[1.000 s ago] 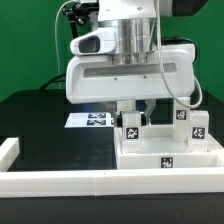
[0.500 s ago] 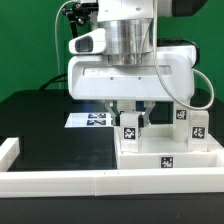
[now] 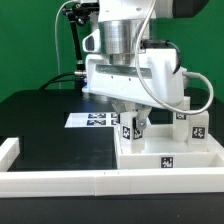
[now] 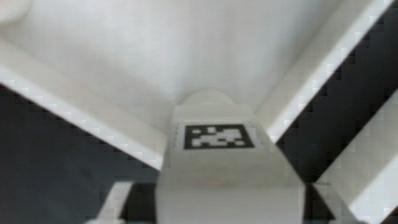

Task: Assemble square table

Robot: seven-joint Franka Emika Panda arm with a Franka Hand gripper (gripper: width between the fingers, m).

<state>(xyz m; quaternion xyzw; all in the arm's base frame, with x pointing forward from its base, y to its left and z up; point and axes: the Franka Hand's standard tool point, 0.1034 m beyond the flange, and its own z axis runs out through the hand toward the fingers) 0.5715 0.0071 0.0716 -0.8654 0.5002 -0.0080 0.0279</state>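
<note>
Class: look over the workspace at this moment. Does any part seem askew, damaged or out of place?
Nothing stands out. The gripper holds one leg upright on the tabletop slab; three more legs stand upright there.

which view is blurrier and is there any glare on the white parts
The wrist view is the softer one: the leg fills it close up, its tag readable, edges fuzzy. The exterior view is sharper, tags on the square table readable as patterns, though the white plastic is bright and nearly washed out against the black table; shading under the gripper is mild.
</note>
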